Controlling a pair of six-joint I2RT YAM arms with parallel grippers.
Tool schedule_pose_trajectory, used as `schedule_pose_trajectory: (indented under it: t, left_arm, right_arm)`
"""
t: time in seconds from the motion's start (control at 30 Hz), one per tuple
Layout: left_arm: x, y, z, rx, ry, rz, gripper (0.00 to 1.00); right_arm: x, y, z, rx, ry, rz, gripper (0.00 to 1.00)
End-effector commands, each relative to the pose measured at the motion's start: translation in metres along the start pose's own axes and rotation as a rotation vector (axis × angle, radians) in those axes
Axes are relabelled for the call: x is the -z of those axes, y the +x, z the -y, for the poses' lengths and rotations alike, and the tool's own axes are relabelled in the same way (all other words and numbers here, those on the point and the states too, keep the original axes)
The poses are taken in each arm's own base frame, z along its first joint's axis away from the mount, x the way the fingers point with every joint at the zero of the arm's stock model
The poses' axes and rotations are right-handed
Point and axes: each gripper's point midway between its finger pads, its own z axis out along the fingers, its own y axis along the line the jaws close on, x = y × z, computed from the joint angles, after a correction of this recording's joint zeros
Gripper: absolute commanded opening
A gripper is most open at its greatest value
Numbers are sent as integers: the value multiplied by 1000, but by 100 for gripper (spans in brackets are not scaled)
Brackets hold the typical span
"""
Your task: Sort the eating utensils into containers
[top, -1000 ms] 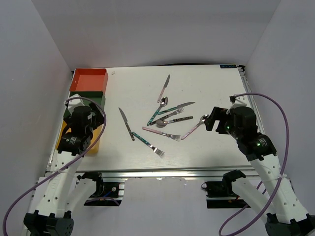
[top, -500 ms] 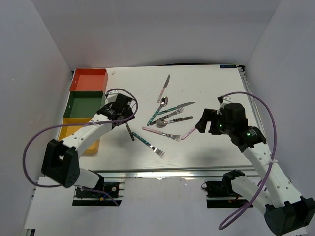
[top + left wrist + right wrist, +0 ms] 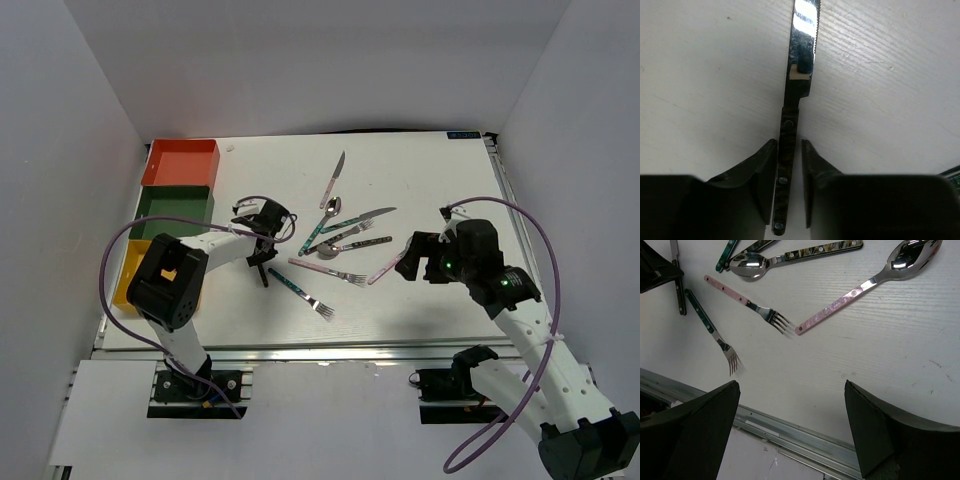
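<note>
left end effector [image 3: 788,146] straddles the dark-handled knife [image 3: 799,70].

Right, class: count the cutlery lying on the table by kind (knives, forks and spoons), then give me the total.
Knives: 3
Forks: 3
Spoons: 3
Total: 9
</note>
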Motion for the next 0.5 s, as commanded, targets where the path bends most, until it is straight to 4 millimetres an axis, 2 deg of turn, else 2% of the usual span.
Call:
schedule_pose_trajectory:
  t: [0.0, 0.07, 0.17, 0.27, 0.3, 0.43, 0.47]
  left_arm:
    - [-6, 3, 2, 22, -6, 9, 34]
    - [-9, 7, 1, 33, -2, 5, 25]
    - [-13, 19, -2, 32, 8, -21, 22]
    - [-12, 21, -3, 22, 12, -27, 3]
    - [-10, 19, -3, 0, 15, -24, 0]
    - [15, -10, 0, -30, 34, 25, 0]
    - [33, -30, -2, -14, 36, 76, 0]
  right_arm:
    - [3, -8, -8, 20, -41, 39, 89]
    - [4, -9, -8, 21, -43, 45, 89]
    - [5, -9, -9, 23, -48, 50, 89]
    - [6, -10, -11, 21, -57, 50, 89]
    - [6, -10, -12, 20, -60, 49, 89]
    - [7, -12, -14, 20, -71, 57, 89]
    - [6, -12, -14, 19, -72, 56, 89]
